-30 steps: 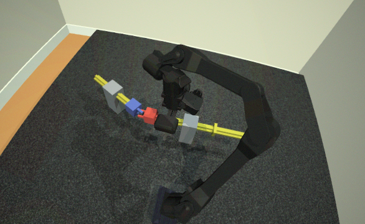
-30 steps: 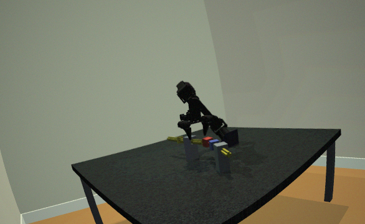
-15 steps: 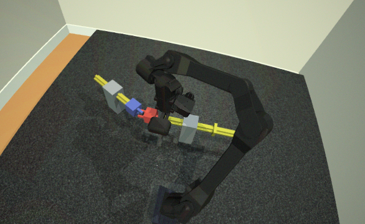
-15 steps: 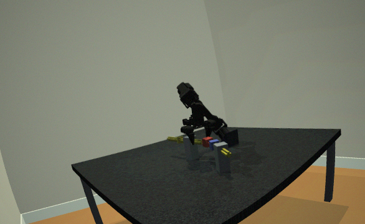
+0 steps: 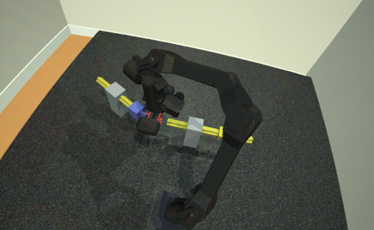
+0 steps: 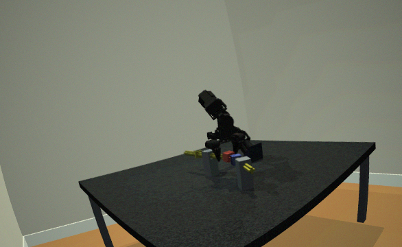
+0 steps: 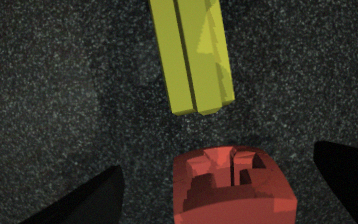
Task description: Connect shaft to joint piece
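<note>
The red joint piece (image 5: 159, 118) (image 6: 228, 156) (image 7: 235, 210) hangs from the hinges of the blue piece (image 5: 136, 110) (image 6: 235, 159) on the first shaft (image 5: 103, 82) (image 6: 249, 168). My gripper (image 5: 161, 115) (image 6: 227, 155) (image 7: 220, 163) is open, with one finger on each side of the red piece and nothing clamped. In the wrist view the red opening faces roughly toward the end of the yellow second shaft (image 5: 177, 123) (image 6: 192, 153) (image 7: 195, 65), with a short gap between. The shaft slants slightly there; exact alignment is hard to tell.
A grey block (image 5: 115, 91) (image 6: 244, 175) holds the first shaft; another grey block (image 5: 194, 128) (image 6: 209, 165) carries the second. The second shaft has a yellow collar (image 5: 220, 132) beyond its block. My forearm arches above that shaft in the top view.
</note>
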